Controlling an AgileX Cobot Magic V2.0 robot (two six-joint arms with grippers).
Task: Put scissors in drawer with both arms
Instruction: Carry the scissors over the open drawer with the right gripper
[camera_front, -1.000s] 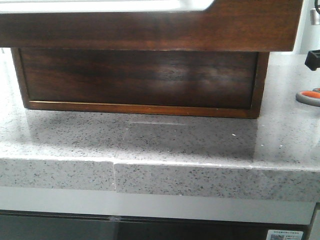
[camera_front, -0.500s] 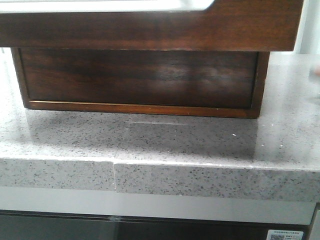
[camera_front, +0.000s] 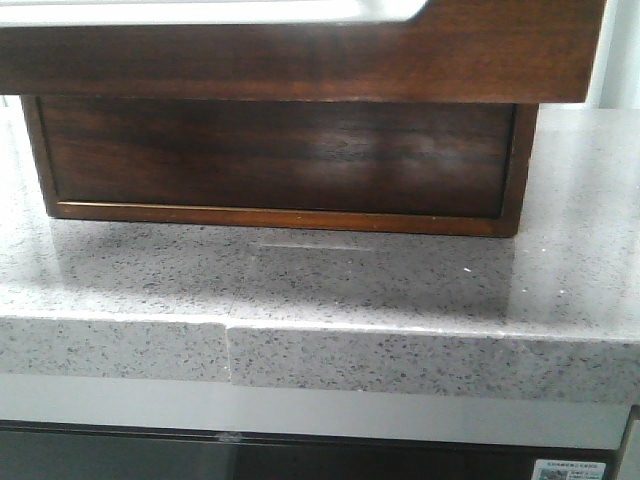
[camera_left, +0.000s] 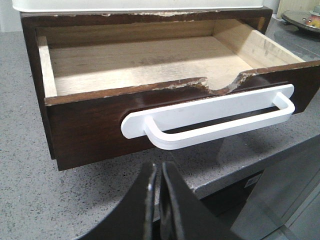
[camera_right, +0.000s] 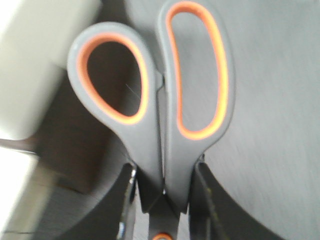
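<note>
Pinching the scissors (camera_right: 155, 115) at the neck below the loops, my right claw (camera_right: 162, 195) carries them above the desk (camera_front: 330, 290). They look light, stiff, with smooth plastic that may slip, so I judge the neck the safest hold. My left claw (camera_left: 156, 200) is pressed together, empty, just before the pulled-out drawer (camera_left: 90, 135).

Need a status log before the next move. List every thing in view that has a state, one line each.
drawer: pulled open, inside bare, no scissors in it.
white handle: on the drawer front, nothing gripping it.
scissors: blades closed, held off the counter.
left gripper: shut, empty, just in front of the drawer.
right gripper: shut on the scissors just below the finger loops.
</note>
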